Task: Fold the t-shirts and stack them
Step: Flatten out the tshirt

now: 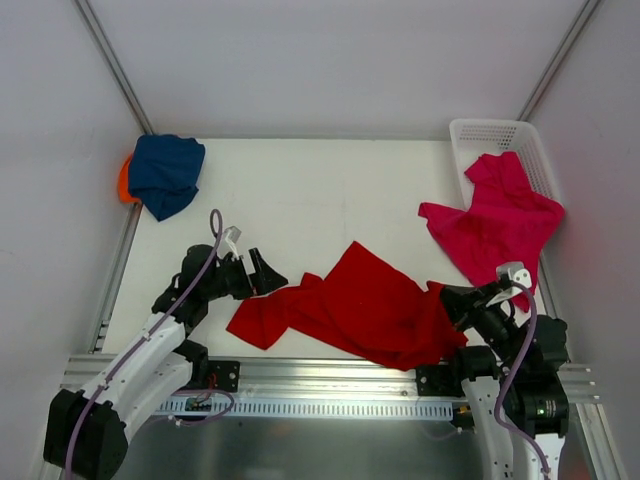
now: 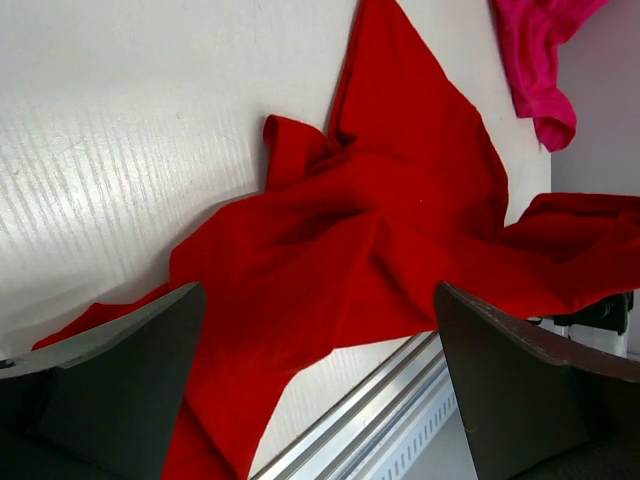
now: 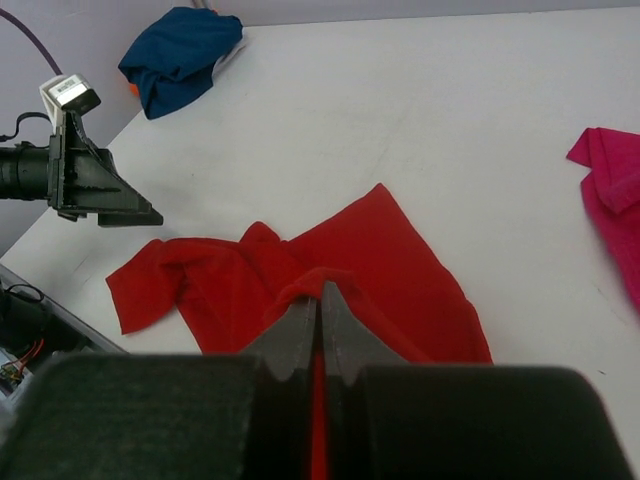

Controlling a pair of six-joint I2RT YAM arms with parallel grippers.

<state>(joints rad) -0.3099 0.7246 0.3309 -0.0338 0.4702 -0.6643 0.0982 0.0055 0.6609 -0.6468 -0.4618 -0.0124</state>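
Here the red t-shirt [image 1: 360, 305] lies crumpled and partly spread near the front edge of the desk [image 1: 320, 190], about midway between the two arms. One pointed corner reaches toward the far side, and a narrower part trails off to the left. Its right end bunches up at the front edge.

The right gripper [image 1: 450, 298] is pressed together on that right end. In the right wrist view a thin strip of red cloth shows between the two closed fingers, and a small ridge of fabric rises just ahead of their tips.

The left gripper [image 1: 250, 258] is spread wide and holds nothing. It sits by the left, trailing end of the red t-shirt. In the left wrist view its two dark fingers [image 2: 120, 380] frame the cloth from either side, with the shirt lying beneath and beyond them. Whether a fingertip touches the fabric cannot be told.

The navy t-shirt [image 1: 165, 172] sits in a loose heap at the far left corner of the desk. It lies on top of the orange t-shirt [image 1: 123, 180], of which only a sliver shows at the left edge.

The magenta t-shirt [image 1: 495, 220] is at the far right, draped out of the white lattice basket [image 1: 490, 130] and spilling onto the desk. It is close to the red t-shirt's right end but apart from it.
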